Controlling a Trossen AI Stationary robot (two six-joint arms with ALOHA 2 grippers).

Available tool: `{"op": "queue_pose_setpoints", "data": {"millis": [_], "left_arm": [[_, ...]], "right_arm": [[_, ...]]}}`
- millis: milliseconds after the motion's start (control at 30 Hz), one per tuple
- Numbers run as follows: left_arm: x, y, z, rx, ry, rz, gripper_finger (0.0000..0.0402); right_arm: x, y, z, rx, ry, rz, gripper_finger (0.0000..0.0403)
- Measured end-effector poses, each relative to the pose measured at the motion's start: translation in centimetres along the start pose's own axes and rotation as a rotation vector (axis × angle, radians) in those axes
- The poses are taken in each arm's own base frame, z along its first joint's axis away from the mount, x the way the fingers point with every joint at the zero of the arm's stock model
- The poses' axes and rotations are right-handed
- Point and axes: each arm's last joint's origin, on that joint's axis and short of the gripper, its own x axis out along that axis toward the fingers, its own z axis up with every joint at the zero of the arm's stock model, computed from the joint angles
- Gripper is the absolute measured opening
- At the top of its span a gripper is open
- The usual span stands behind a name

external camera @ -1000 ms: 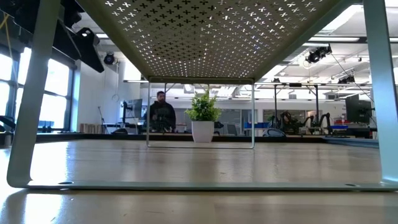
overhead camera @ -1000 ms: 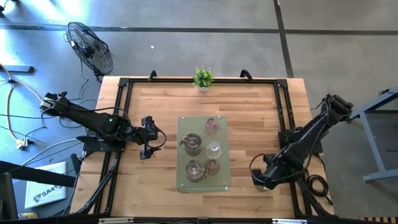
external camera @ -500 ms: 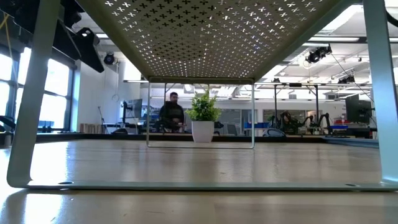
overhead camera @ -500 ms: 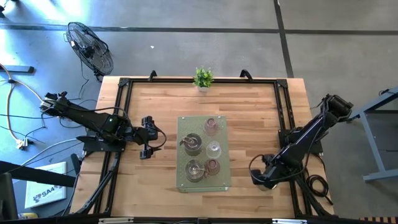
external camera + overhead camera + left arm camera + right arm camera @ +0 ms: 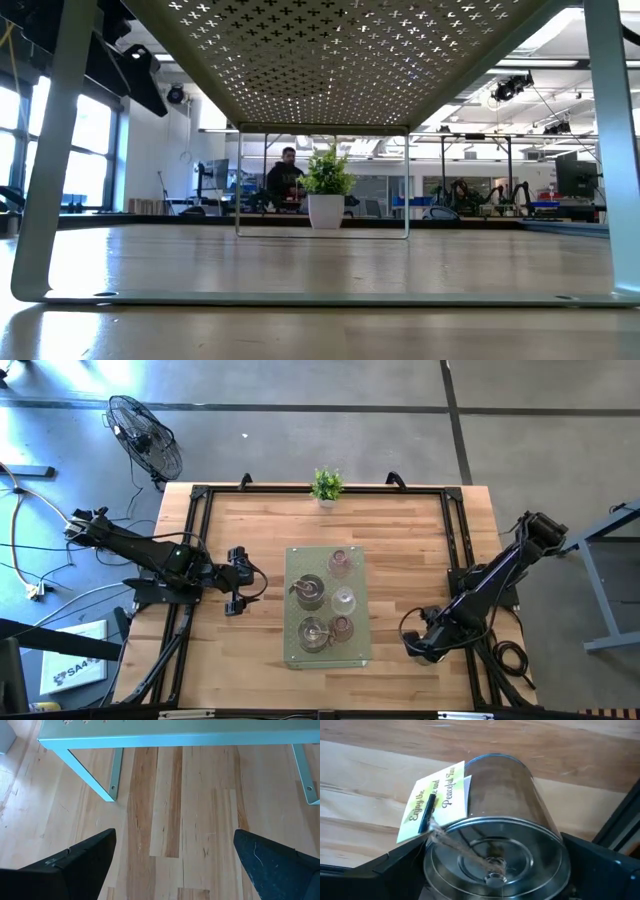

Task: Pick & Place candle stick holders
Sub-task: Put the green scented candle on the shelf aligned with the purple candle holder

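A green perforated stand (image 5: 296,560) sits mid-table and carries several candle stick holders. Two are silver (image 5: 308,592) (image 5: 313,632), two pink (image 5: 340,563) (image 5: 342,626) and one clear (image 5: 343,600). Another shiny silver holder (image 5: 495,815) rests on the wood near the table's right edge. It has twine and a printed paper tag (image 5: 437,800). My right gripper (image 5: 418,645) (image 5: 490,880) hangs over it, open, one finger on either side; in the high view the gripper hides this holder. My left gripper (image 5: 237,582) (image 5: 172,870) waits open left of the stand, above bare wood. My right gripper comes at the silver holder from above, slanting down, with its open fingers (image 5: 592,862) on either side of the holder's round wall (image 5: 547,837). Whether they touch it, I cannot tell. The holder rests on the table.
A small potted plant (image 5: 326,484) (image 5: 326,190) stands at the far edge. Black frame rails (image 5: 455,550) run along the table's sides, close to my right gripper. The stand's legs (image 5: 112,775) rise in front of my left gripper. Bare wood lies between stand and rails.
My right gripper has sunk a little toward the silver holder on the table, staying open. In the room behind the table, a person has walked toward the right.
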Motion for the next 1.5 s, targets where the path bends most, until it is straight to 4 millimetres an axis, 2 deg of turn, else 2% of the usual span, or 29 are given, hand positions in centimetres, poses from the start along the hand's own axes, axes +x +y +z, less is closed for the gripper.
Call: {"op": "queue_pose_setpoints", "data": {"millis": [633,800,933,1500], "left_arm": [[0.0,0.0,0.0,0.000,0.000,0.000,0.0396],[0.0,0.0,0.0,0.000,0.000,0.000,0.0396],[0.0,0.0,0.0,0.000,0.000,0.000,0.0396],[0.0,0.0,0.0,0.000,0.000,0.000,0.0396]], "right_arm": [[0.4,0.5,-0.1,-0.213,-0.044,0.048,0.0400],[1.0,0.7,0.0,-0.222,-0.064,0.038,0.0399],[1.6,1.0,0.0,-0.146,-0.096,0.049,0.0400],[1.7,1.0,-0.5,-0.115,-0.046,0.050,0.0397]]}}
